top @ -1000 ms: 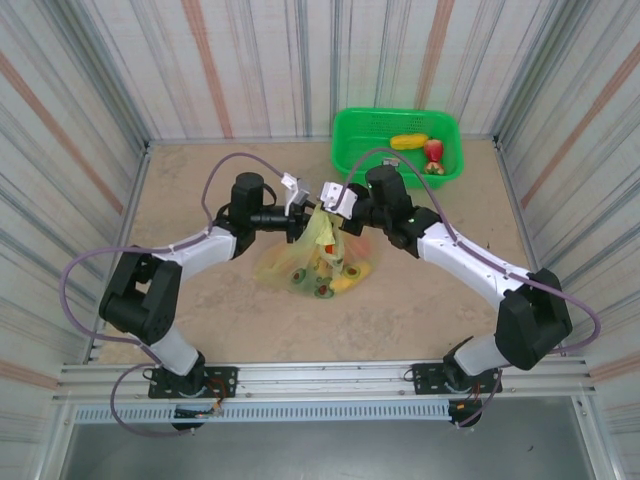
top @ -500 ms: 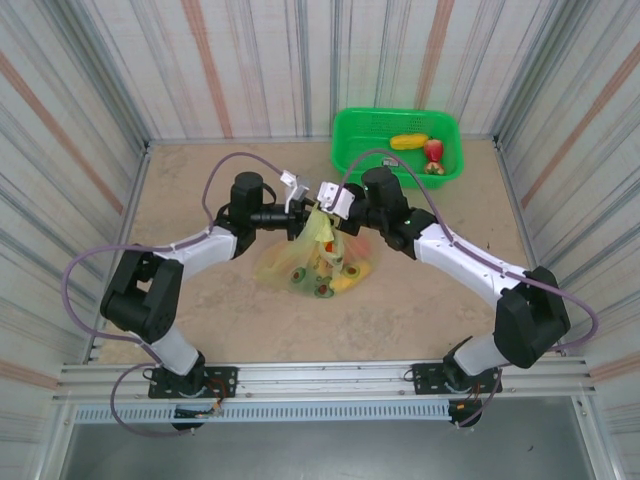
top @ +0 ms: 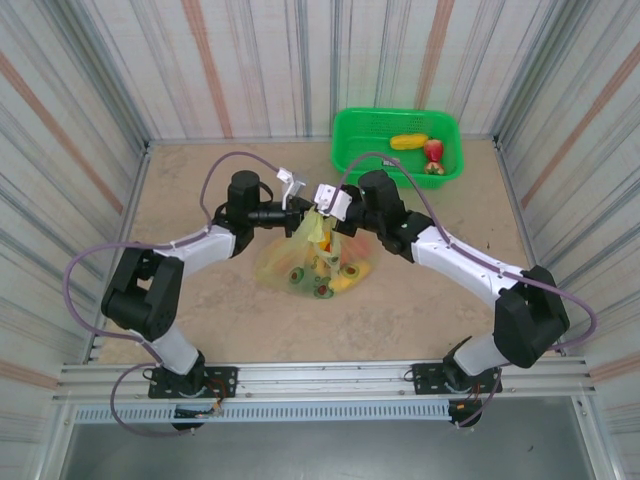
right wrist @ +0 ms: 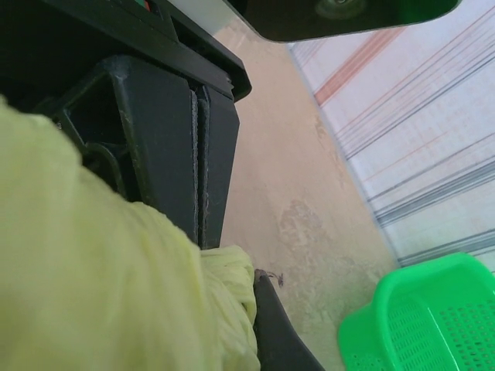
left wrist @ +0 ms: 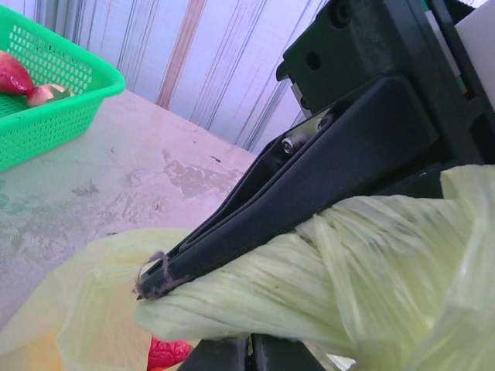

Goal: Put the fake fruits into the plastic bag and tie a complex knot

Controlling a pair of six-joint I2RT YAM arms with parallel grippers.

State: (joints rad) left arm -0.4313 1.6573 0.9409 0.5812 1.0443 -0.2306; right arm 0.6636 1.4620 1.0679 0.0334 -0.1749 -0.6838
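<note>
Left claw (top: 297, 206) and right claw (top: 322, 204), both pinched shut on plastic bag (top: 278, 264) handles at frame centre: pull apart level, gently, no tearing.

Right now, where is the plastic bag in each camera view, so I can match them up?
Top external: the plastic bag sits mid-table, nearer the arm bases than the green basket.
Left wrist: bunched plastic across the lower right.
Right wrist: close up, lower left.
Shared landmark: the green basket, upper left in left wrist, bottom right in right wrist.
</note>
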